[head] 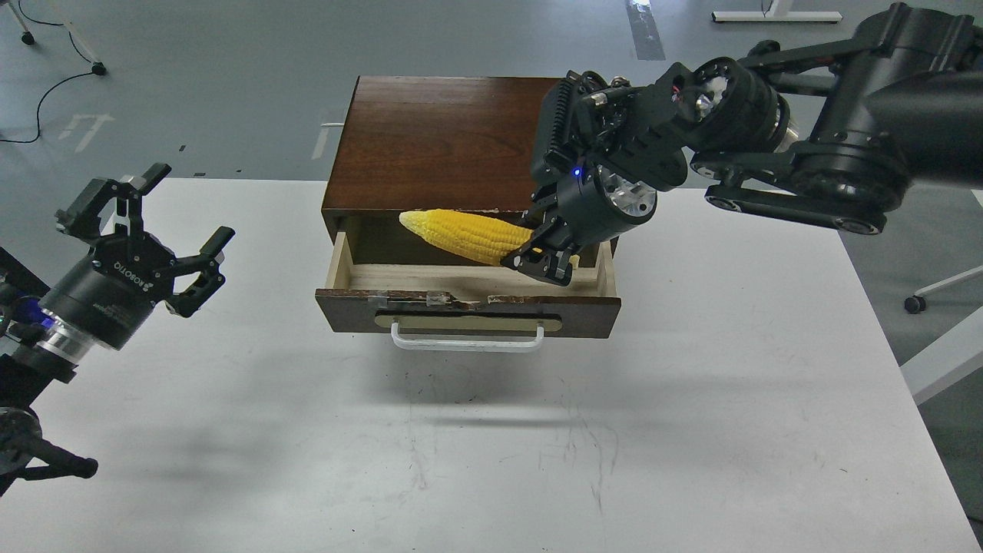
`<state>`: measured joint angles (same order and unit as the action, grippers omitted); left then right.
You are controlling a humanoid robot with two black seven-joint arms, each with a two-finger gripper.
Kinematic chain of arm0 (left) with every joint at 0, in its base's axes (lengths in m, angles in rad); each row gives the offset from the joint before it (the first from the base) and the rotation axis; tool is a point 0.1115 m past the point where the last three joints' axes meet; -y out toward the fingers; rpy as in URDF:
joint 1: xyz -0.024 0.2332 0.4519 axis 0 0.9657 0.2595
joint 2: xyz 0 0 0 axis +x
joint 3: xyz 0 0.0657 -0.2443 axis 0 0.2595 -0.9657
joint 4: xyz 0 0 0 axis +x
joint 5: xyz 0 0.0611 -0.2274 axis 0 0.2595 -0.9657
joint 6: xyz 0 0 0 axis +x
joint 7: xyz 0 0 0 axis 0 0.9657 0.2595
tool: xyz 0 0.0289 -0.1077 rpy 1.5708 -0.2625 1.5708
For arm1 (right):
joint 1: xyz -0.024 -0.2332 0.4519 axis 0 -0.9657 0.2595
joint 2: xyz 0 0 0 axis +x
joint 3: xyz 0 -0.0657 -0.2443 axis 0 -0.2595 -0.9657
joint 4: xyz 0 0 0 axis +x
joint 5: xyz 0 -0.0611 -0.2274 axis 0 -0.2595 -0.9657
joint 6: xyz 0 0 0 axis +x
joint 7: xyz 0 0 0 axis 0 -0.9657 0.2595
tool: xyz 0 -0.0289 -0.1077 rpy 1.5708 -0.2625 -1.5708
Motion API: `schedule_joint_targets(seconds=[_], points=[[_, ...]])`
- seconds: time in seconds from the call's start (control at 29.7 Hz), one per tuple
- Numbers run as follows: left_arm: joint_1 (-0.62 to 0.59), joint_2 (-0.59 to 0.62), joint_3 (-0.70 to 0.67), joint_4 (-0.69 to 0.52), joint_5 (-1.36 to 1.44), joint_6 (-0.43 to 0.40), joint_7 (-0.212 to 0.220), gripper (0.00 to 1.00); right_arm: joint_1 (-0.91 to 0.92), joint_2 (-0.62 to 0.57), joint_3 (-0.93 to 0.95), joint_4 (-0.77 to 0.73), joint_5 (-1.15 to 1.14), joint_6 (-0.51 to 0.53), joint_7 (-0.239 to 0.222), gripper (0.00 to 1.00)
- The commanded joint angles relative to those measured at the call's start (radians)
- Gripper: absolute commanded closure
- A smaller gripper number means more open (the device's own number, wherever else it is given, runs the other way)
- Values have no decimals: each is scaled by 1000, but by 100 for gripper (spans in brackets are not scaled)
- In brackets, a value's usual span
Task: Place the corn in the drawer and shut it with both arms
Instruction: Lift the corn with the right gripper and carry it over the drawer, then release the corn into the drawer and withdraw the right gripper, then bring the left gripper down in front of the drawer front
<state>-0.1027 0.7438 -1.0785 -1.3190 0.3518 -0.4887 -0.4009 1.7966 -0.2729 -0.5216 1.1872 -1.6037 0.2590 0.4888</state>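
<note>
The dark-brown cabinet [453, 138] stands at the back middle of the white table, with its drawer [468, 303] pulled open, pale wood inside, and a white bar handle [467, 340] in front. My right gripper [541, 261] is shut on the thick end of the yellow corn [461, 233]. It holds the corn nearly level over the open drawer, tip pointing left. My left gripper [165, 230] is open and empty, above the table's left side, well apart from the drawer.
The white table [691, 399] reaches to the right and front of the cabinet. My right arm [806, 161] stretches over the table's back right. Chair legs [921, 296] and a white desk edge stand beyond the right edge. Cables lie on the floor at back left.
</note>
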Motion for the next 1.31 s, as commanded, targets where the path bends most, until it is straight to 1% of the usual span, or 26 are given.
schedule_joint_targets(seconds=[0.0, 0.13, 0.2, 0.27, 0.37, 0.44, 0.47, 0.51, 0.54, 0.57, 0.61, 0.64, 0.71, 0.78, 0.84, 0.88, 0.94, 1.01, 1.11, 1.18, 1.21, 1.28], points=[[0, 0, 0, 0, -1, 0, -1, 0, 0, -14, 8, 0, 13, -12, 0, 5], [0, 2, 0, 0, -1, 0, -1, 0, 1, -35, 43, -1, 74, -15, 0, 4], [0, 12, 0, 0, -1, 0, -1, 0, 4, -92, 99, -1, 196, -15, 0, 4], [0, 17, 0, 0, -1, 0, -1, 0, 3, -124, 123, -1, 273, -15, 0, 4], [-2, 28, -3, 1, -1, 0, -3, 0, -19, -227, 170, -1, 470, -15, 0, 4], [0, 34, -14, 1, -1, 0, -4, 0, -99, -326, 204, -3, 678, -17, 0, 4], [0, 34, -14, 1, -1, 0, -4, 0, -100, -327, 204, -3, 679, -17, 0, 4], [0, 34, -29, 1, -1, 0, -9, 0, -173, -382, 237, -3, 797, -17, 0, 4], [-2, 32, -47, 0, -1, 0, -30, 0, -257, -428, 289, -6, 909, -23, 0, 4], [-2, 32, -55, 1, -1, 0, -44, 0, -310, -446, 320, -9, 965, -24, 0, 4], [-3, 34, -64, 1, -1, 0, -64, 0, -412, -469, 384, -12, 1052, -27, 0, 4], [-3, 34, -64, 1, -1, 0, -64, 0, -413, -470, 385, -12, 1053, -27, 0, 4], [-15, 35, -81, 0, -1, 0, -87, 0, -605, -500, 525, -37, 1164, -27, 0, 4], [-32, 48, -90, -25, 18, 0, -88, 0, -753, -502, 636, -50, 1206, -29, 0, 4], [-58, 66, -89, -64, 73, 0, -88, 0, -834, -500, 692, -57, 1223, -29, 0, 4], [-90, 72, -87, -106, 166, 0, -88, 0, -909, -494, 746, -60, 1238, -29, 0, 4], [-145, 71, -89, -170, 314, 0, -88, 0, -1000, -488, 811, -69, 1261, -29, 0, 4], [-193, 68, -83, -225, 419, 0, -88, 0, -1046, -474, 851, -80, 1277, -30, 0, 4], [-282, 34, -70, -347, 657, 0, -88, 1, -1097, -413, 876, -119, 1295, -29, 0, 4], [-308, 5, -58, -381, 755, 0, -88, 2, -1105, -404, 876, -133, 1295, -29, 0, 4], [-330, -24, -29, -405, 859, 0, -88, 3, -1112, -402, 876, -145, 1295, -30, 0, 4], [-357, -58, 29, -433, 980, 0, -88, 6, -1122, -401, 876, -149, 1295, -30, 0, 4]])
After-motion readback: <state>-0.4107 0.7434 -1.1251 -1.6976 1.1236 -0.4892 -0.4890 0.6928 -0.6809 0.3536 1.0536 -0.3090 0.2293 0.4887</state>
